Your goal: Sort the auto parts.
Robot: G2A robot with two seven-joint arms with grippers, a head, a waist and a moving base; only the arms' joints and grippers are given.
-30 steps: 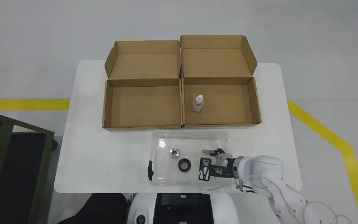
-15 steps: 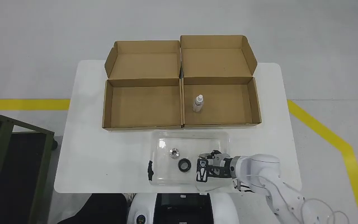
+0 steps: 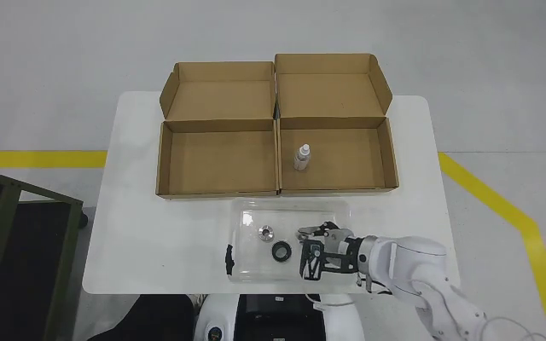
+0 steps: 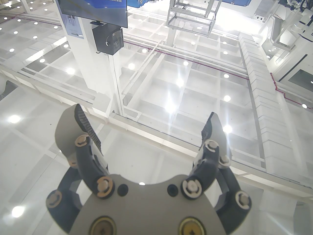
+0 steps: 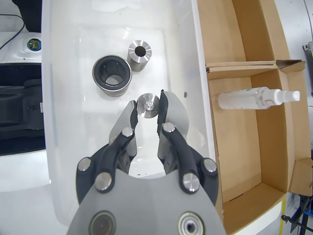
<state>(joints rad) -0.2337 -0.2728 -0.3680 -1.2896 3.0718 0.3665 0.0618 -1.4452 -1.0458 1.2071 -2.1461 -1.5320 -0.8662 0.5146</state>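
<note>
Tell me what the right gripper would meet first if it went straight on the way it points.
The right gripper clasps the silver plug. Beyond it, the steel bushing looks first in line, the black sleeve just beside; depth is unclear.

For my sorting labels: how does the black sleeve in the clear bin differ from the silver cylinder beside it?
The black sleeve is wider than the silver cylinder. The sleeve is dark with a wide bore; the cylinder is bright with a narrow hole. Both stand upright in the clear bin.
</note>
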